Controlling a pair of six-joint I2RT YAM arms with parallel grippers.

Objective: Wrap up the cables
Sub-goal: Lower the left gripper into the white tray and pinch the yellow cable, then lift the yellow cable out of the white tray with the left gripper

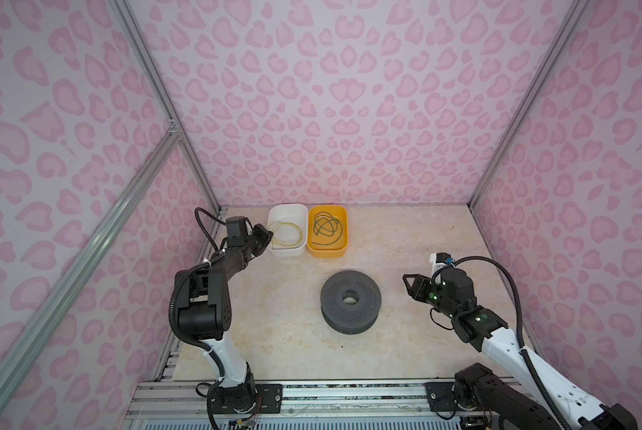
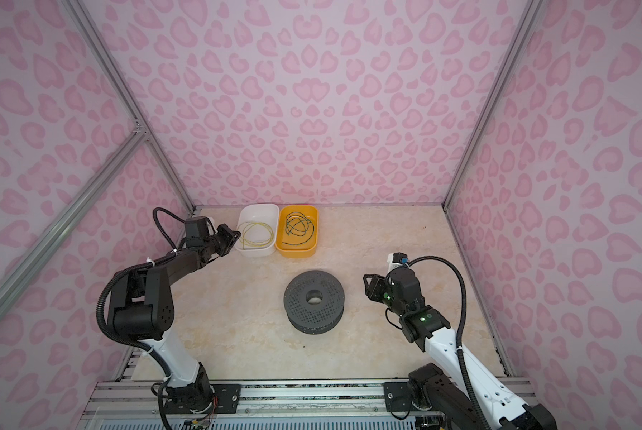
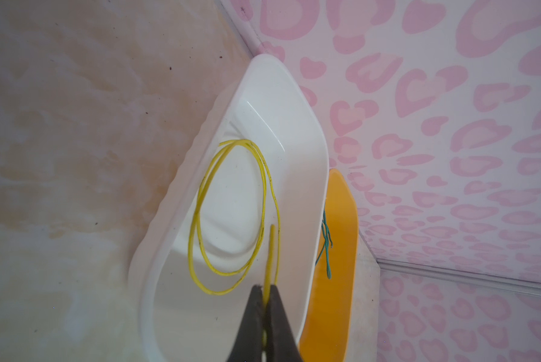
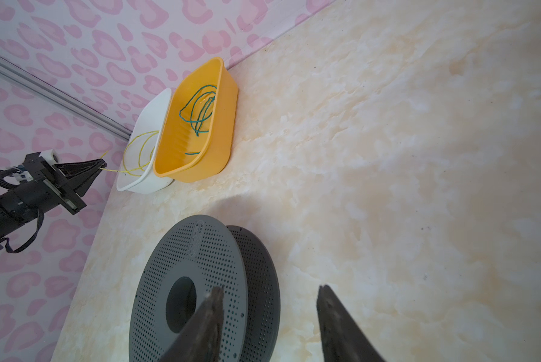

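At the white tub (image 3: 294, 125), the left fingers (image 3: 252, 319) pinch the yellow cable (image 3: 270, 250); the right fingers (image 4: 206, 326) gape, empty.

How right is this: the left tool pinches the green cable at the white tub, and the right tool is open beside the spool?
Wrong colour: the left tool pinches the yellow cable at the white tub, as the left wrist view shows. The rest holds.

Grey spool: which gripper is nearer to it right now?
Right. The right gripper hovers open just beside the spool; the left gripper is far back at the white bin, shut on the yellow cable.
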